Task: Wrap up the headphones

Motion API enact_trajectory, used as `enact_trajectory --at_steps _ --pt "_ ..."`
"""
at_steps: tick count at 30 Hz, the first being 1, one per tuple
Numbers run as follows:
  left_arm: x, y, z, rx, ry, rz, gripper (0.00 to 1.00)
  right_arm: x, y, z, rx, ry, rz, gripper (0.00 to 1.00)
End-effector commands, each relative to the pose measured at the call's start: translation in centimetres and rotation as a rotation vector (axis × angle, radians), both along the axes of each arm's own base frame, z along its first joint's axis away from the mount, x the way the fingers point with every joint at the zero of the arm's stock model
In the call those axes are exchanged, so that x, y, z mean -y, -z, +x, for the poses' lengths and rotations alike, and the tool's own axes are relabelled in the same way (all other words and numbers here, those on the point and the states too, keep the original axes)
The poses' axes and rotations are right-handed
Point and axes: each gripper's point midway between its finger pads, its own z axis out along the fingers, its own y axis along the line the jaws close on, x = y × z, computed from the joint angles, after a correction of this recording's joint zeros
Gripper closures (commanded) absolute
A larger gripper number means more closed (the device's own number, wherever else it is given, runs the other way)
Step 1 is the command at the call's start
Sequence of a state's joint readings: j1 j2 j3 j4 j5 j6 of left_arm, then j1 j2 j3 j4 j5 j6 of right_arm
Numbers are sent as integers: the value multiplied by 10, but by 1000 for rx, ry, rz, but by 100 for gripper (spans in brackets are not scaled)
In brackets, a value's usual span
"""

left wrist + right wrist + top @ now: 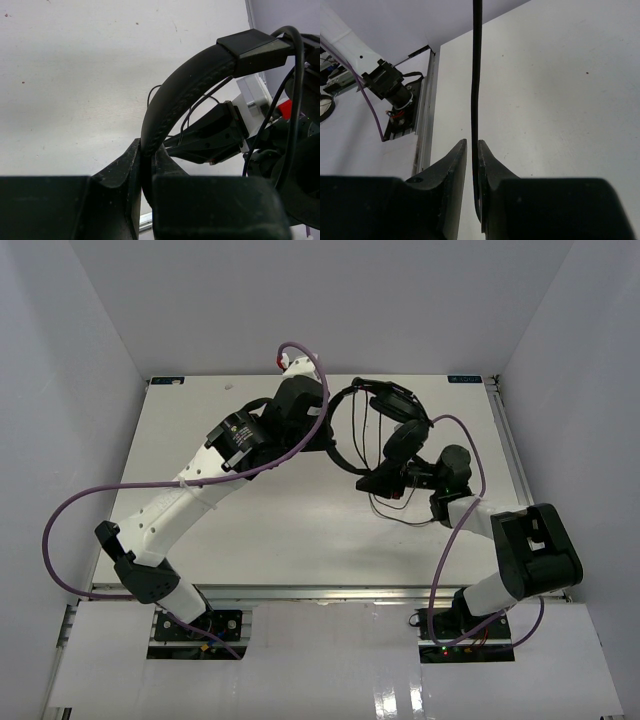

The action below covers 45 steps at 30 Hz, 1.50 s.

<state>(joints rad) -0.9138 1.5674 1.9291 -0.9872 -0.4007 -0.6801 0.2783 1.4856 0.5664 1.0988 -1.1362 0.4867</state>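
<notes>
The headphones (392,400) are being held up over the far middle of the table (300,530), between the two arms and clear of its surface. The headband (175,95) is being clamped by the left gripper (145,167), with the jaws drawn in to the thickness of the band and the padded arc rising out of them towards the right. The cord (476,75) is being pinched by the right gripper (471,150). Its jaws are being kept almost together, with only the thin black line between them, and the cord is being run straight up and out of that view.

From above, strands of cord are being shown crossing inside the arc of the band, and a slack loop (400,518) is hanging below the right gripper, near the table. How many turns have been laid cannot be told.

The winding step is judged to be in hand: the body is being steadied on one side while the cord is being led on the other. For the next move, the cord is likely to need carrying round the band or the earcups under light tension, with the left grip kept firm so that the band is not twisted. The slack below would need taking up without being snagged on the right arm.
</notes>
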Motion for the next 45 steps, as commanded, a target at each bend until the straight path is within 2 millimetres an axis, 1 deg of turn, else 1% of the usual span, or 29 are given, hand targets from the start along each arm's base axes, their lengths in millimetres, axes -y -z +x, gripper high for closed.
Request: enact_trajectory --at_steps 1,12,17,22,27,31,34,35,37,38,41,43,44,45 --pt "-2 -37 7 72 -69 -107 100 -6 1 -15 58 -58 8 79" --pt "-24 -40 15 102 -162 -73 100 -6 -3 -35 95 -107 -6 79" --pt "-24 -44 22 102 -169 -94 100 -6 -3 -48 120 -142 -28 78" --pt "-24 -47 31 103 -177 -103 100 -5 -4 -60 142 -176 -42 70" --pt "-25 -54 40 111 -176 -125 100 -2 -14 -74 178 -224 -45 72" --pt "-23 -58 47 111 -175 -124 100 0 -11 -92 179 -285 -48 74" --pt "-22 -60 52 117 -173 -132 100 2 -8 -110 179 -354 -51 73" --pt "-21 -61 53 117 -170 -136 100 2 -8 -112 209 -366 -49 73" --pt "-21 -63 57 120 -172 -138 100 3 -9 -121 210 -390 -52 73" --pt "-22 -64 59 121 -176 -138 100 3 -13 -122 255 -400 -45 73" --pt "-26 -66 67 125 -191 -131 100 4 -14 -134 280 -437 -40 73" --pt "-29 -65 71 123 -200 -130 100 5 -12 -141 284 -457 -44 73" --pt "-32 -64 74 121 -208 -127 100 7 -7 -148 283 -470 -52 73" --pt "-33 -61 76 117 -213 -123 100 6 -9 -152 299 -481 -54 74"
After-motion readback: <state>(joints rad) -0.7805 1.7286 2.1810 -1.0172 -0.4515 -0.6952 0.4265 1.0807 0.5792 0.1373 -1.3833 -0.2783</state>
